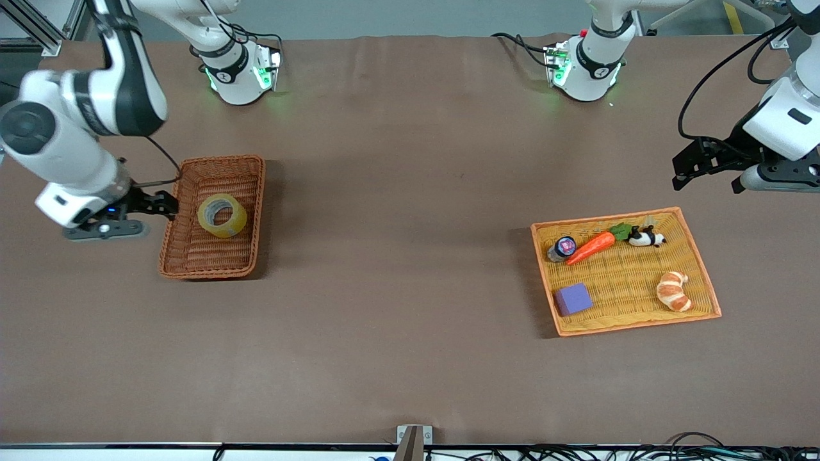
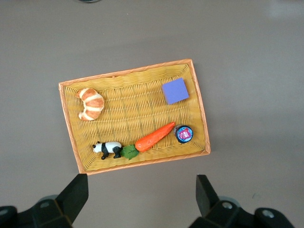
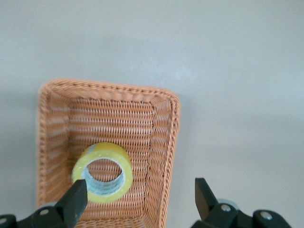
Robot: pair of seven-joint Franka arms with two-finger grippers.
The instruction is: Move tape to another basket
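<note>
my right gripper spread, over basket rim | tape in it, twd table middle, hole up | left gripper spread, waits above tray

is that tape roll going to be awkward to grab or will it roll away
The tape lies flat in the wicker basket, so a nudge would probably slide it rather than send it rolling; the walls hem it in. Its ring looks stiff enough to pinch. The glossy surface may be slippery. The right gripper, open, is at the basket's edge.
</note>
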